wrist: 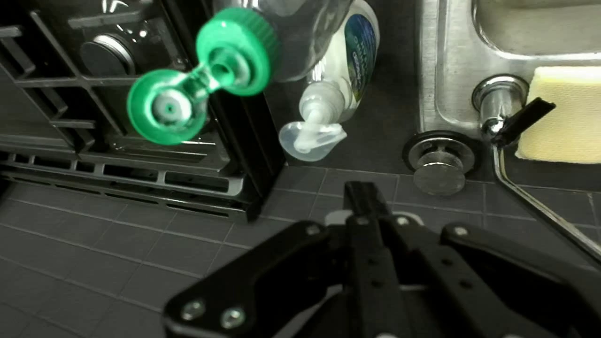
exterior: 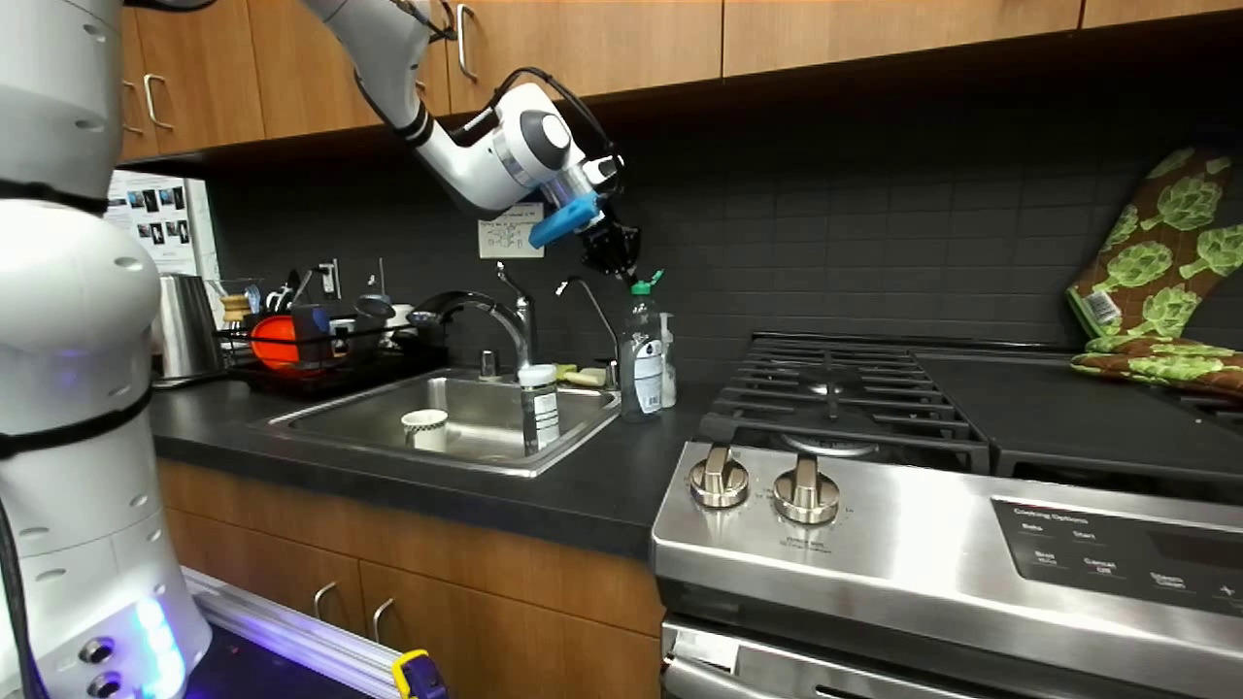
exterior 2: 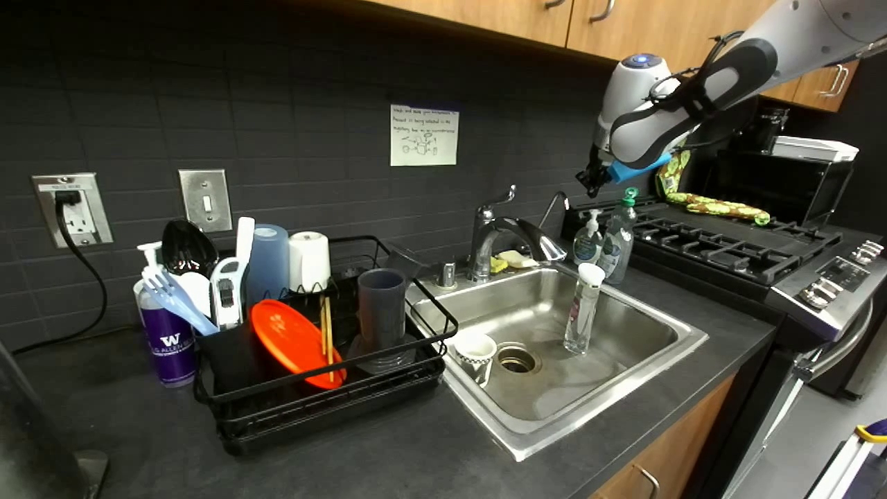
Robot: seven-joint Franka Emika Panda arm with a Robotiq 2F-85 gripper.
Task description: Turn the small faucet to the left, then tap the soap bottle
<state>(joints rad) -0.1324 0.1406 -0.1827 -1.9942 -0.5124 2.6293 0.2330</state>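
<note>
In the wrist view the hand (wrist: 361,197) is clenched with nothing visible in its grip, and ahead of it stands the soap bottle (wrist: 291,42), whose green flip lid (wrist: 166,110) is folded back. A white pump bottle (wrist: 335,80) stands just beside it, and the small faucet (wrist: 501,103) with its black lever (wrist: 526,122) sits at the edge of the sink (wrist: 429,70). A careless reach from here could clip the pump nozzle first, or hook the raised lid and drag the bottle over. In an exterior view the soap bottle (exterior: 643,364) is upright on the worktop (exterior: 621,476) between sink and stove (exterior: 903,505), and the hand (exterior: 629,276) seems to meet its lid; that is probably line of sight alone, and trusting it could make the tap miss or land too hard. In an exterior view a gap shows between the hand (exterior 2: 592,188) and the green cap, with the small faucet's thin spout (exterior 2: 558,196) close by. Whether the faucet has been turned cannot be told; if it has, the tap likely remains. So tall a bottle, pushed near its top, would probably topple rather than slide, perhaps onto the stove.
</note>
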